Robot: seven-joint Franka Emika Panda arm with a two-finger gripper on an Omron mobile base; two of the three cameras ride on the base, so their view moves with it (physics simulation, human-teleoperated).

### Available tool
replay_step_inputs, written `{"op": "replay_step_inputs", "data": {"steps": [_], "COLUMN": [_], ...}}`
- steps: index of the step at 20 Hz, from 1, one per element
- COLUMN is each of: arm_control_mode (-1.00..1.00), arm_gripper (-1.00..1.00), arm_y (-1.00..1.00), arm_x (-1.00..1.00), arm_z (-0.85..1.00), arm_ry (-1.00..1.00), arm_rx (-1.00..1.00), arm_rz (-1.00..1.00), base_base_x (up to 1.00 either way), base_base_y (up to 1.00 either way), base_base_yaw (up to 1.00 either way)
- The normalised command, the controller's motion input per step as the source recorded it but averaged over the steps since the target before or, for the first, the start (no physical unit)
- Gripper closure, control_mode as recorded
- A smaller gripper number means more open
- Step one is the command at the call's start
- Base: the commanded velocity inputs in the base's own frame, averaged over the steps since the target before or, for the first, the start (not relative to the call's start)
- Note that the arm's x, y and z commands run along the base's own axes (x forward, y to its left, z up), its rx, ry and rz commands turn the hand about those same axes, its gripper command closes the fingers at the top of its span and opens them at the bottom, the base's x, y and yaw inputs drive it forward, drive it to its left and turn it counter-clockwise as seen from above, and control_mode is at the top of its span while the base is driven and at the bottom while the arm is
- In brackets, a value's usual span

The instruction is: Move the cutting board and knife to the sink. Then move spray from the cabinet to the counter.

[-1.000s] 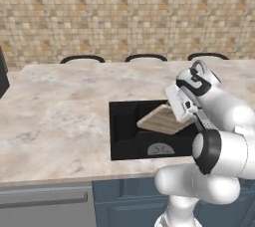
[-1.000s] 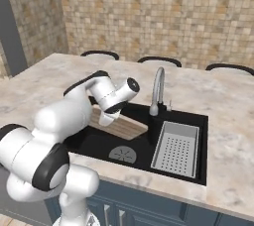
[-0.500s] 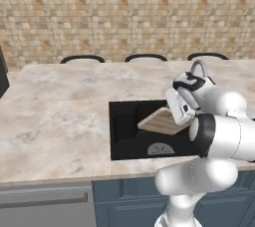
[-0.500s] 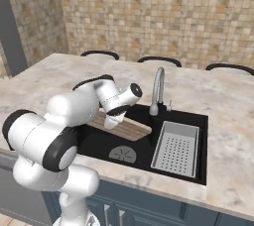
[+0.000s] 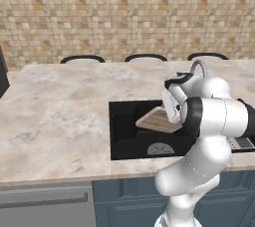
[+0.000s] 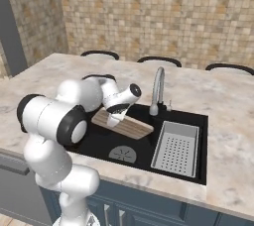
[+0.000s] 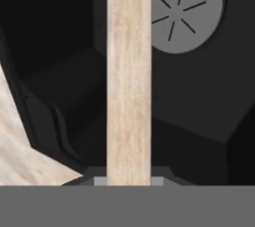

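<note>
One cutting board (image 6: 130, 127), one sink (image 6: 94, 145), one faucet (image 6: 157, 89), one drain basket (image 6: 177, 147), three chair backs (image 5: 82, 58).

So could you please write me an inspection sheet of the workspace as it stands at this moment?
Surface: beige marbled counter around the black sink.
Job's things: cutting board held tilted over the sink basin, one end gripped; knife and spray nothing seen.
Clutter: grey perforated tray in the sink's right part; round drain cover on the sink floor.
Grippers: gripper shut on the cutting board, edge-on in the hand view.
Cables: nothing seen.
Surroundings: silver faucet behind the sink; tan tiled wall; three dark chair backs beyond the counter.
</note>
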Motion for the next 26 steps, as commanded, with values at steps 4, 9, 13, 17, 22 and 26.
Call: {"op": "replay_step_inputs", "data": {"steps": [4, 9, 13, 17, 22, 26], "arm_control_mode": [-1.00, -1.00, -1.00, -1.00, -1.00, -1.00], "arm_gripper": [1.00, 1.00, 1.00, 1.00, 1.00, 1.00], "arm_y": [0.00, 0.00, 0.00, 0.00, 0.00, 0.00], "arm_x": [0.18, 0.17, 0.23, 0.24, 0.28, 0.29], "arm_z": [-0.19, -0.36, -0.49, -0.48, -0.49, -0.40], "arm_ry": [0.00, 0.01, 0.00, 0.00, 0.00, 0.00], "arm_rx": [0.00, 0.00, -0.01, -0.02, -0.04, -0.03], "arm_rz": [-0.04, -0.04, -0.04, -0.04, -0.04, -0.04], "base_base_x": [0.00, 0.00, 0.00, 0.00, 0.00, 0.00], "base_base_y": [0.00, 0.00, 0.00, 0.00, 0.00, 0.00], "base_base_yaw": [0.00, 0.00, 0.00, 0.00, 0.00, 0.00]}}
